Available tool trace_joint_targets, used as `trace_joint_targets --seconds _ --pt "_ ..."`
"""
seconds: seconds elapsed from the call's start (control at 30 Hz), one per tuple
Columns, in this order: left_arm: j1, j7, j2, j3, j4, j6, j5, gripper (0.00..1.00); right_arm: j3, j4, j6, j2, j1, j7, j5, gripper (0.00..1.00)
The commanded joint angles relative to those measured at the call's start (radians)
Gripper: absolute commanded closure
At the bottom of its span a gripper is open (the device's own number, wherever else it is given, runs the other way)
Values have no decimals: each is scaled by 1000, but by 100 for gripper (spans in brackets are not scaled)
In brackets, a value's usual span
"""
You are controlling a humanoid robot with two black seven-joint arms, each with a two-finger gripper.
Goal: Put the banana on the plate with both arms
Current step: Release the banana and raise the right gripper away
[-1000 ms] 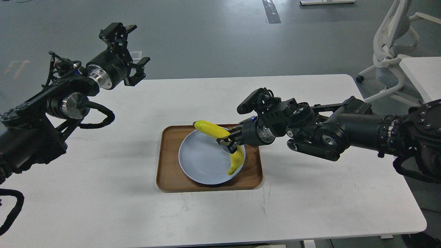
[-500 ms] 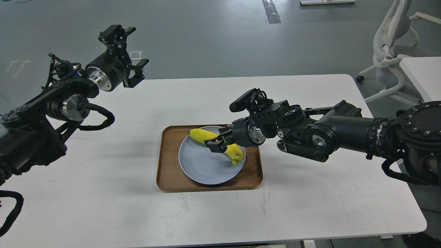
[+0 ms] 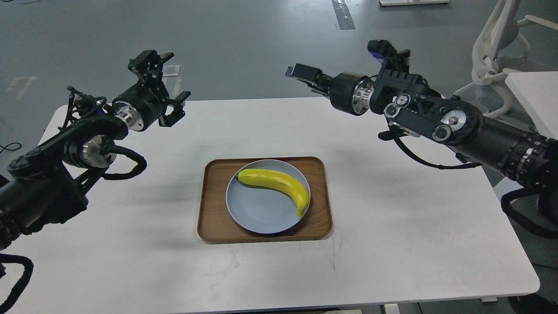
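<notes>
- Surface: white, rectangular with rounded corners. It carries a tray near its centre; faint scuff marks show on the near half.
- Left arm: black, enters from the left edge and is raised above the left part of the surface. A silver wrist ring and a looped black cable are visible.
- Right arm: black, enters from the right edge and is raised above the far right part of the surface, reaching toward the far edge.
- Tray: brown wood, rectangular with rounded corners, flat on the surface between the two arms.
- Plate: round, pale blue-grey, low rim, sitting inside the tray.
- Banana: yellow, curved, unpeeled. It lies on the plate across its far and right portions, one end near the far-left rim and the other pointing down at the right rim. Neither tool touches it.
- Left tool: held high, well apart from the tray; fingers spread, nothing between them.
- Right tool: held high over the far edge, well apart from the banana; seen from the side and dark, so finger position cannot be determined.
</notes>
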Motion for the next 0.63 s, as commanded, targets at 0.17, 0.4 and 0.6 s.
trace_joint_targets --seconds 0.17,0.4,0.6 --pt "34 -3 -20 -48 0 4 -26 2 371 -36 -32 -42 -160 -61 591 2" --pt "52 -3 -23 -56 0 4 -26 2 543 -36 -83 -38 -299 -67 634 1" --pt "55 -5 -32 -58 -2 6 -26 2 479 -11 -63 -50 -311 -62 632 0"
